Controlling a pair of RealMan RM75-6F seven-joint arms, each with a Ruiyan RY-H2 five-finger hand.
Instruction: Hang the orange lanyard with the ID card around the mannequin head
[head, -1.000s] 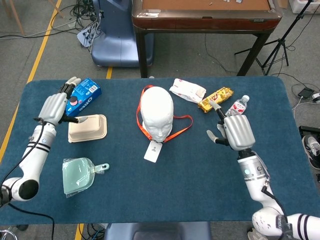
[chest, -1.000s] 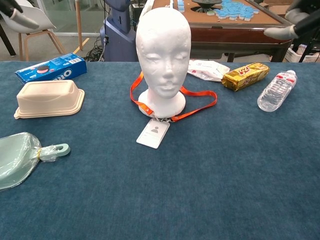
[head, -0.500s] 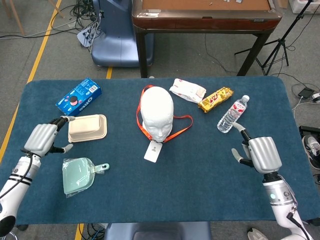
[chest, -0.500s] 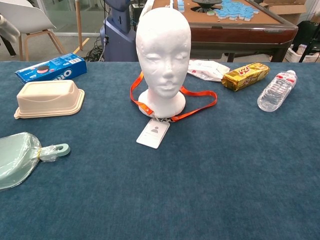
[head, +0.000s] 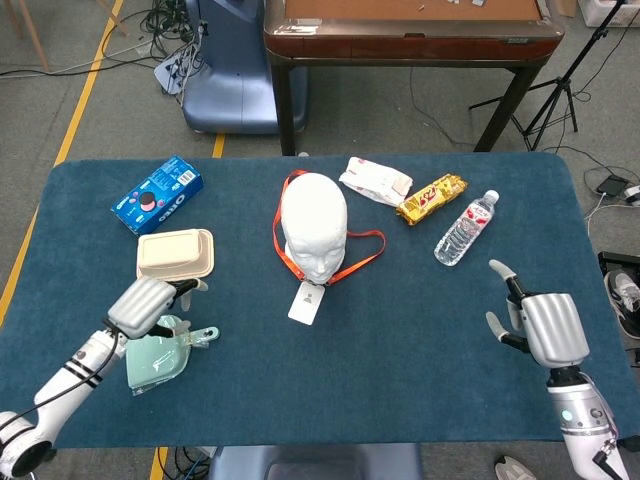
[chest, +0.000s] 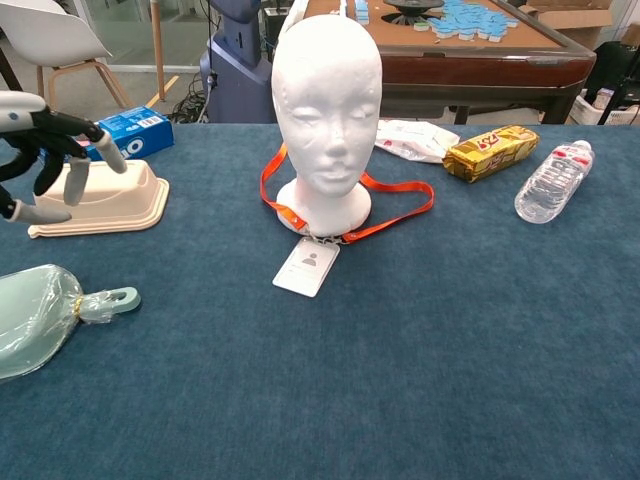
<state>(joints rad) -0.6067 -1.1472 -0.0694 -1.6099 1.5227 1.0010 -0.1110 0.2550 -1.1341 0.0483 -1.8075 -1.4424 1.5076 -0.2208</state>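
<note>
While the head view takes in both arms, the chest view catches only the left robot hand (chest: 40, 150) at its left edge, empty, fingers spread and loosely curved, in front of the beige lidded foam food box (chest: 98, 196); from above that left robot hand (head: 148, 304) hovers between the box (head: 175, 254) and the pale green plastic scoop wrapped in clear film (head: 158, 352). The right robot hand (head: 540, 322), seen from the head view alone, floats empty with fingers apart over the blue felt-covered table (head: 400, 350) near its right edge. The orange fabric lanyard (chest: 392, 212) loops on the table around the base of the white foam mannequin head (chest: 327, 90), which stands upright, with the white ID card (chest: 307, 266) flat just in front (its face printed with a grey portrait). Further back lie a blue Oreo cookie box (head: 157, 193), a white crumpled snack wrapper (head: 375, 180), a gold foil biscuit pack (head: 431, 197) and a clear plastic water bottle (head: 465, 228) on its side. Whether the food box holds anything cannot be told.
</note>
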